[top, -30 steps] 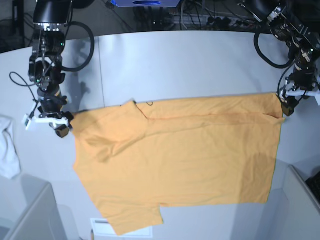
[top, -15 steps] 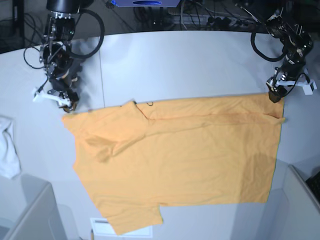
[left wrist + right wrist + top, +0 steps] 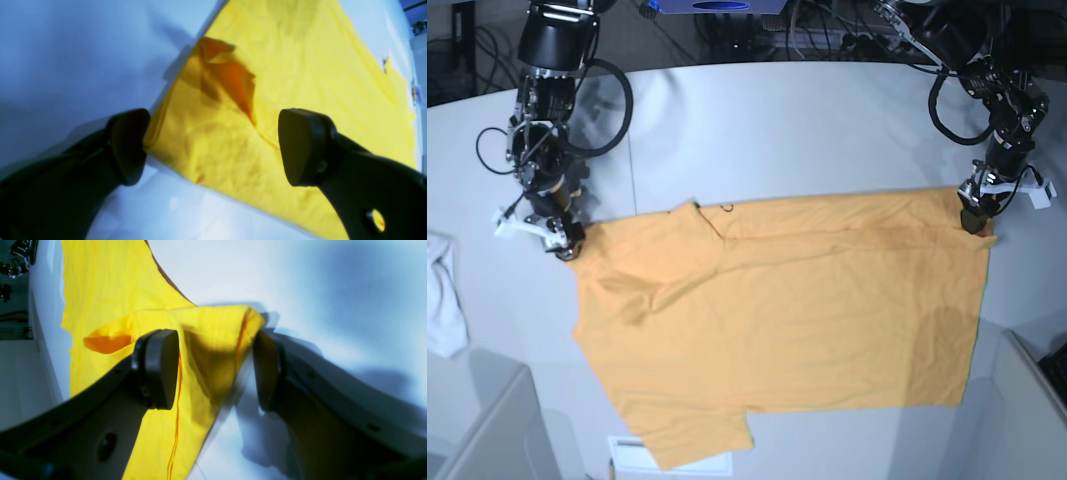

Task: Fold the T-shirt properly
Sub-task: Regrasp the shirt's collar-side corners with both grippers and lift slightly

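Observation:
The orange T-shirt (image 3: 787, 320) lies spread flat on the grey table (image 3: 807, 130), one sleeve toward the front. A small black mark (image 3: 727, 208) shows near its far edge. In the base view my right gripper (image 3: 562, 245) sits at the shirt's far left corner. The right wrist view shows it open (image 3: 213, 370), with a folded corner of the T-shirt (image 3: 213, 340) lying between its fingers. My left gripper (image 3: 974, 217) is at the far right corner. It is wide open (image 3: 213, 146) just above the T-shirt (image 3: 300, 66), whose creased hem corner lies between the fingers.
A white cloth (image 3: 442, 295) lies at the table's left edge. Grey bins stand at the front left (image 3: 487, 430) and front right (image 3: 1032, 400). A white label (image 3: 672, 458) sticks out under the front sleeve. Cables run along the back.
Both grippers came down toward the shirt's far corners. The right gripper's jaws have widened. The shirt's left corner has stayed in place.

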Tool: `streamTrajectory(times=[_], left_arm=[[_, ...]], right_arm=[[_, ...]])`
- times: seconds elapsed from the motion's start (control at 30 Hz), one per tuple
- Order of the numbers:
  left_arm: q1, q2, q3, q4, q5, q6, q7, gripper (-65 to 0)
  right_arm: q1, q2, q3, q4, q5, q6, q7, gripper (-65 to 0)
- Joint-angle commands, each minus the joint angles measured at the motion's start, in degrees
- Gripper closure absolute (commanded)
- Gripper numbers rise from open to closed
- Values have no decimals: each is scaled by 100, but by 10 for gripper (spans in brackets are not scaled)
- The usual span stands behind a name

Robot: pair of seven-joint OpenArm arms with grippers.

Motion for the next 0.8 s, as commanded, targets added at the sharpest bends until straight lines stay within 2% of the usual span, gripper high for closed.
streamTrajectory(times=[0.0,0.2,0.27,0.33,0.47,0.53,0.57,0.6,0.67,0.7,0.77], left_arm=[[27,-8,16,-21,164,93,286,-578],[27,-8,16,-21,164,93,286,-576],[27,-8,16,-21,164,93,286,-543],[36,-8,-11,-21,164,93,286,-423],[53,-8,-11,-21,164,93,286,-132],[62,-8,-11,-21,164,93,286,-25],[62,-17,-11,-21,173,93,286,0],[71,-17,7,-21,173,93,286,0],[71,-25,7,-13,173,93,286,0],[71,-34,7,14,173,93,295,0],[53,-104,16,23,173,93,312,0]], right_arm=[[27,30,-22,-36,-22,-194,-146,-341],[35,118,-163,-115,-22,-194,-146,-339],[44,188,-277,-159,-22,-194,-137,-338],[44,197,-383,-159,-22,-194,-120,-336],[44,188,-374,-159,-22,-194,-111,-335],[44,188,-374,-177,-22,-194,-111,-330],[44,188,-374,-239,-22,-194,-102,-312],[53,188,-365,-344,-22,-194,-58,-261],[132,197,-374,-537,-13,-194,153,-71],[141,215,-392,-555,4,-194,214,0],[141,224,-374,-476,13,-194,232,0]])
